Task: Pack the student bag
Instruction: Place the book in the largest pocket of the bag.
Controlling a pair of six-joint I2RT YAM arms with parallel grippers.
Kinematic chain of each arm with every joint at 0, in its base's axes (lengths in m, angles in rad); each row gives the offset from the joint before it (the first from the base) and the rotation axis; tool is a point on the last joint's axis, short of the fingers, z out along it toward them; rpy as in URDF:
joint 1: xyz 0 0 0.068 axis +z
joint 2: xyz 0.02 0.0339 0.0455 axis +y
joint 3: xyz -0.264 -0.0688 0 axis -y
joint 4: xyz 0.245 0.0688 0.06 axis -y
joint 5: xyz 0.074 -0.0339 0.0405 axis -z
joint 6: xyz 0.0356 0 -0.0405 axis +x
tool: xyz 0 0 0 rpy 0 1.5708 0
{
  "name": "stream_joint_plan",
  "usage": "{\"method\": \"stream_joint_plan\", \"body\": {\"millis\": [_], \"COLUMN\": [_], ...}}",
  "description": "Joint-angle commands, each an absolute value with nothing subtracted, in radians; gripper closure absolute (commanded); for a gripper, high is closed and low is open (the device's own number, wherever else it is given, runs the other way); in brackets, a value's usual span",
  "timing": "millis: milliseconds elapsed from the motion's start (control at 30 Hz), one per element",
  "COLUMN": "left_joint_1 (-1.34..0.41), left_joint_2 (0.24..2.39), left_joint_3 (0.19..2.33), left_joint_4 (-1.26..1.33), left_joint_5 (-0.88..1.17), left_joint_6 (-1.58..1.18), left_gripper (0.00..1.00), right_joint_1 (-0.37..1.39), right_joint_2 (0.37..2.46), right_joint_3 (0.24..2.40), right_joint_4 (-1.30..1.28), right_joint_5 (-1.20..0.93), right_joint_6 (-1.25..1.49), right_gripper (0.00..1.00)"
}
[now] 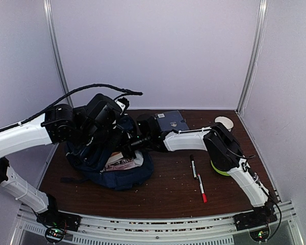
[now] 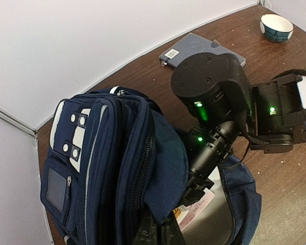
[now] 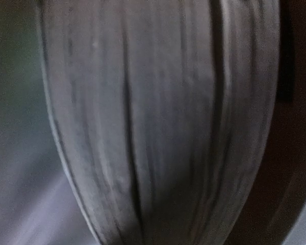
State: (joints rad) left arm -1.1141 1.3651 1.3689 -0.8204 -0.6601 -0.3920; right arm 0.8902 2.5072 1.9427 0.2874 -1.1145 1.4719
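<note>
Nearest me, the left arm's base [image 1: 55,220] and the right arm's base [image 1: 255,220] are sitting on the rail at the near edge of the table [image 1: 168,196], and the 2 arms are reaching away toward the student bag [image 1: 117,176]. It is slumping on the left half of the table, a big soft navy backpack with dark zips running round its layers. From the left wrist, its front is showing a white patch with dark squares, a white stripe beside it and a small flat pocket below. Its mouth is gaping toward the right side, and a pale-covered book [image 2: 196,209] is showing inside the opening. The left gripper [image 2: 154,232] is hanging over the bag with its fingers clenched tight on a fold of navy fabric at the rim of the opening, holding that side up. The right gripper [image 2: 194,190] is reaching into the mouth just above the book. Its fingers are lying buried in cloth and the right wrist view is giving only blurred grey folds, so I cannot tell how far apart they are standing or whether they are gripping anything
</note>
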Motion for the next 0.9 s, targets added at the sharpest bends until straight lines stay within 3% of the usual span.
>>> {"method": "stream_joint_plan", "body": {"millis": [0, 100, 300, 433, 667, 867], "left_joint_1": [-1.158, -1.163, -1.163, -1.161, -1.143, -1.135], "left_joint_2": [1.349, 1.358, 1.367, 1.373, 1.364, 1.351], "left_joint_3": [1.421, 1.418, 1.401, 1.423, 1.381, 1.359], "left_joint_4": [-0.628, -0.629, -0.646, -0.702, -0.730, -0.750], "left_joint_5": [-0.640, -0.641, -0.693, -0.750, -0.774, -0.768], "left_joint_6": [-0.356, -0.349, -0.360, -0.415, -0.488, -0.514], "left_gripper": [1.00, 1.00, 1.00, 1.00, 1.00, 1.00], "right_joint_1": [0.881, 0.870, 0.862, 0.862, 0.864, 0.876], "right_joint_2": [2.525, 2.523, 2.496, 2.434, 2.306, 2.219], "right_joint_3": [2.020, 2.036, 1.996, 1.896, 1.751, 1.724], "right_joint_4": [0.270, 0.268, 0.302, 0.329, 0.281, 0.017], "right_joint_5": [-1.055, -1.031, -1.027, -1.017, -0.987, -0.905], "right_joint_6": [1.419, 1.414, 1.430, 1.460, 1.434, 1.254], "right_gripper": [0.99, 0.93, 0.69, 0.60, 0.50, 0.44]}}
